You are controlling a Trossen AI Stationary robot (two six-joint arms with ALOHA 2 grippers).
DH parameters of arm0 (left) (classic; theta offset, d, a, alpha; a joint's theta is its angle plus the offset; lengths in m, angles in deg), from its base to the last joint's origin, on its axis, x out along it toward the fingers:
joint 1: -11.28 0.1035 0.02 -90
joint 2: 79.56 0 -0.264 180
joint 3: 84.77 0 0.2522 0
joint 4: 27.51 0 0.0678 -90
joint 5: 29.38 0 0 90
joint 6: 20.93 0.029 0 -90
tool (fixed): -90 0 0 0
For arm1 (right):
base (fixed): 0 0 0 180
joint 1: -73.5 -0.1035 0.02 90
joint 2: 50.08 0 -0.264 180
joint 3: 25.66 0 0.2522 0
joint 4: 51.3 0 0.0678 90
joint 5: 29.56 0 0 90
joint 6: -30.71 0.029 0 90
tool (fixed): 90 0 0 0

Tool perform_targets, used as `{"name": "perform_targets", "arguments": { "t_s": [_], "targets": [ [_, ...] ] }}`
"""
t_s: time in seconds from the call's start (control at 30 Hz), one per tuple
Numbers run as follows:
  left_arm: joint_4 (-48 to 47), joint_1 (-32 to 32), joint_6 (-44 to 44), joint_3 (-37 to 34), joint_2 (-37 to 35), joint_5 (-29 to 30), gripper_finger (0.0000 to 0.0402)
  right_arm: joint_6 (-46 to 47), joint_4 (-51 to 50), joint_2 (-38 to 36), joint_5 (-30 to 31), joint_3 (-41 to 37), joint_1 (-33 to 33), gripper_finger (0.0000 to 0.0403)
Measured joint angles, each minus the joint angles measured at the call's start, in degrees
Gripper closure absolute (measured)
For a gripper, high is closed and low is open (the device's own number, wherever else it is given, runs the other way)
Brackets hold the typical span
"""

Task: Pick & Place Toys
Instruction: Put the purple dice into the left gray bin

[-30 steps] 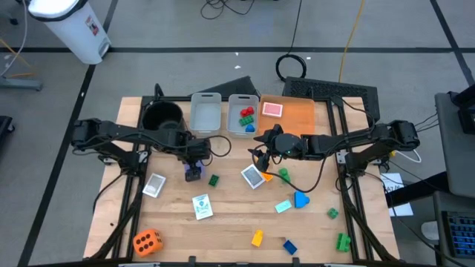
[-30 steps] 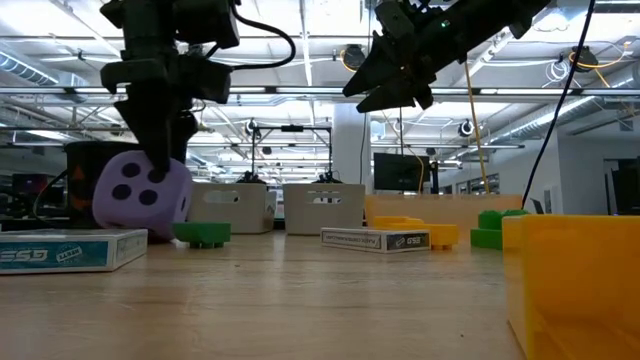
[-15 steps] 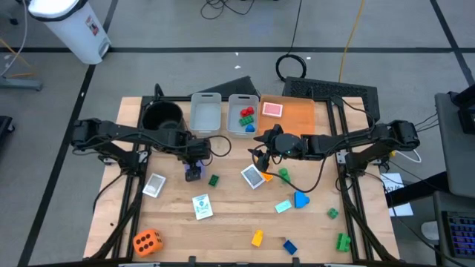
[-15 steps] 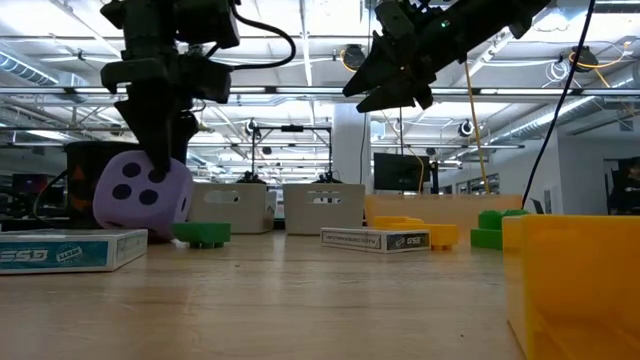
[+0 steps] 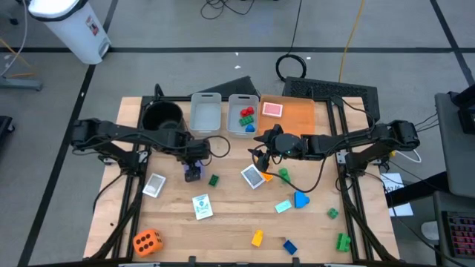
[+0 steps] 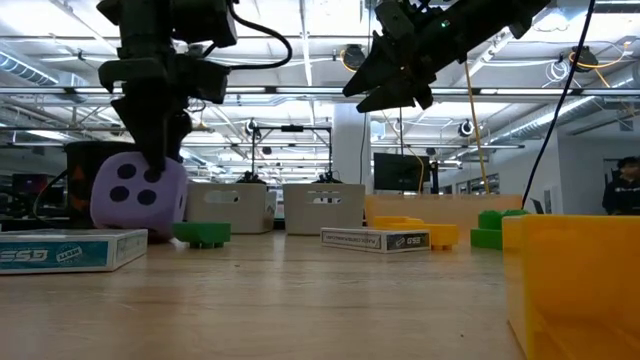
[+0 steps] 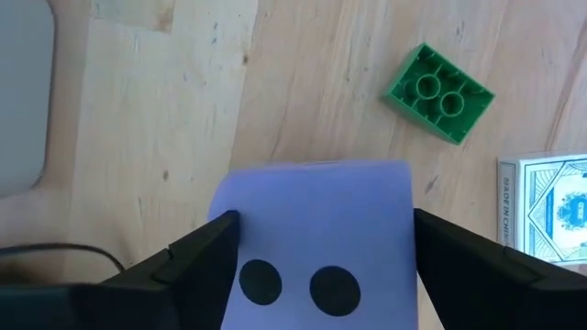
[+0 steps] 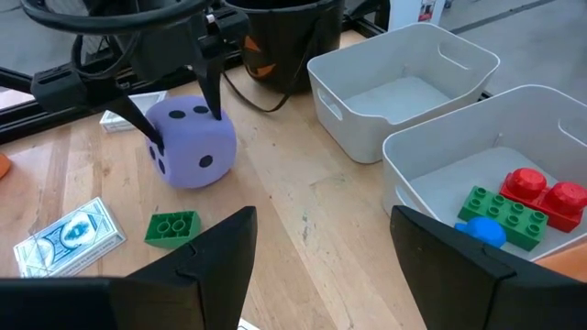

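The purple die with dark dots stands on the wooden table left of centre, next to a green brick. My left gripper comes down on it from above and is shut on it. The low view shows the die under the left gripper, and the right wrist view shows the die too. My right gripper hangs open above the table's middle, near the bins, with nothing between its fingers. My left gripper pinches the purple die between its two fingers, one on each of two opposite side faces. The fingers point straight down from above. The die stands upright, and in the low view its underside seems to be on the table.
At the back stand a black bucket and two grey bins; the right bin's rim encloses red, green and blue bricks. An orange tray holds a red card. Cards, an orange die and loose bricks lie nearer the front.
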Motion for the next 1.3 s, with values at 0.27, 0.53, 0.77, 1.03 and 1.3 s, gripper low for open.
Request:
{"name": "perform_targets", "arguments": {
  "t_s": [0.27, 0.53, 0.77, 1.03, 1.3],
  "targets": [
    [-3.3, -1.7, -5.3, -0.3, -3.8, -0.9, 0.0059, -0.2, 0.0, 0.0, 0.0, 0.0, 0.0, 0.0161],
    [-4.4, -1.6, -8.9, -0.2, -4.1, -3.8, 0.0031, -3.5, 0.0, 0.0, 0.0, 0.0, 0.0, 0.0161],
    [-5.9, -1.6, -13.9, -0.1, -4.3, -5.2, 0.0022, -4.7, 0.0, 0.0, 0.0, 0.0, 0.0, 0.0161],
    [-7.5, -1.0, -15.6, 2.5, -4.5, -9.5, 0.0029, -7.5, 0.0, 0.0, -1.9, 0.0, 0.5, 0.0161],
    [-9.1, -0.5, -9.6, 10.9, -4.5, -0.2, 0.0034, -7.5, 0.0, 0.0, -7.3, 0.0, 2.7, 0.0161]
  ]
}}
